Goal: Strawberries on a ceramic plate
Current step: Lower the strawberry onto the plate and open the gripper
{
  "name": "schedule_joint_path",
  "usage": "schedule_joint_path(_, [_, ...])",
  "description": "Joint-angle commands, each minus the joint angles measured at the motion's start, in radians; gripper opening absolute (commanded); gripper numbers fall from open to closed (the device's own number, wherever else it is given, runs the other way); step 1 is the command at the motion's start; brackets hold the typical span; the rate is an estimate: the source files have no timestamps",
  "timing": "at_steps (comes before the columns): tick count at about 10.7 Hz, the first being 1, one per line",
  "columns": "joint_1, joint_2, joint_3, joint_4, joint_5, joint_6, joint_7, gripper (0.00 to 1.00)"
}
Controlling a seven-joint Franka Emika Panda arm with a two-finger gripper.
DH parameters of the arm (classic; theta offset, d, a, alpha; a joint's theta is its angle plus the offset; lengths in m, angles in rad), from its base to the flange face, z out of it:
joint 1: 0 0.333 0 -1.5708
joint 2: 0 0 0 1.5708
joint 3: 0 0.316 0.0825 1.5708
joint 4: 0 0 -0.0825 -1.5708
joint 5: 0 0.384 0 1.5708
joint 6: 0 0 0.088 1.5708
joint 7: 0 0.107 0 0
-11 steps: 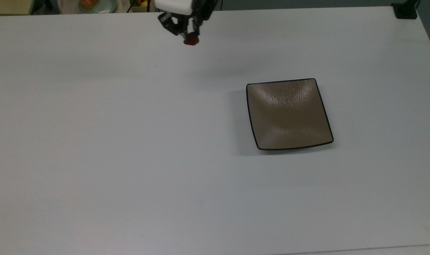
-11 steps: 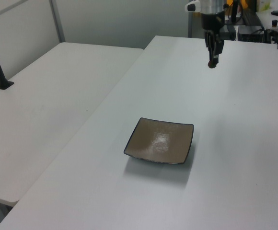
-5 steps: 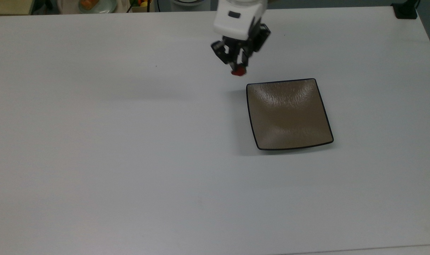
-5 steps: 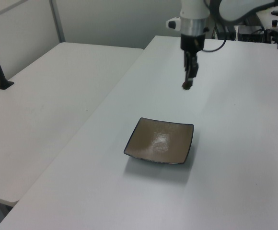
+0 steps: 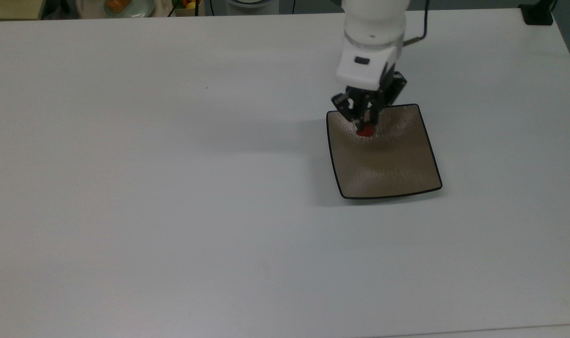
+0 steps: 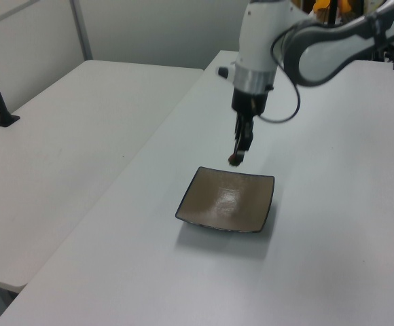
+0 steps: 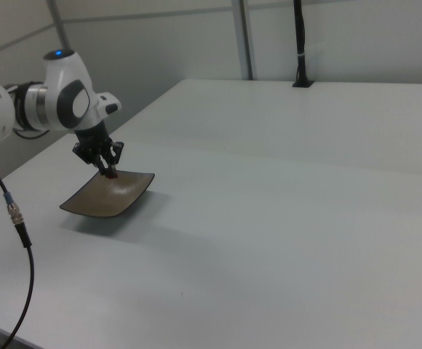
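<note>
Tool [image 5: 364, 126] pinching the strawberry [image 5: 365, 131] between its fingertips, pointed down over the ceramic plate [image 5: 383, 164], above the plate's part nearest the top view's upper edge of the desk [image 5: 172, 188]. In the left view, strawberry [image 6: 234, 160] hanging clear above the plate [image 6: 227, 202], just over its far rim. In the right view, tool [image 7: 111, 171] low over the plate [image 7: 109, 195], berry perhaps close to the surface, hard to judge. Plate flat on the desk, toward the top view's right side, well in from the edges.
</note>
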Motion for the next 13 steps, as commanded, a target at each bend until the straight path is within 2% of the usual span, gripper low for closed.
schedule_joint_path(1, [0.035,0.078,-0.002,0.000,0.009,0.115,0.031,0.12])
schedule_joint_path(6, [0.049,0.118,-0.002,-0.019,0.009,0.205,0.031,0.16])
schedule_joint_path(8, [0.050,0.119,-0.001,-0.031,0.006,0.205,0.030,0.23])
schedule_joint_path(9, [0.050,0.119,-0.001,-0.036,0.006,0.205,0.030,0.35])
schedule_joint_path(10, [0.049,0.119,-0.001,-0.039,0.006,0.205,0.031,0.52])
schedule_joint_path(12, [0.050,0.116,-0.001,-0.049,0.006,0.205,0.031,0.94])
schedule_joint_path(13, [0.052,0.112,-0.001,-0.049,-0.008,0.199,0.030,1.00])
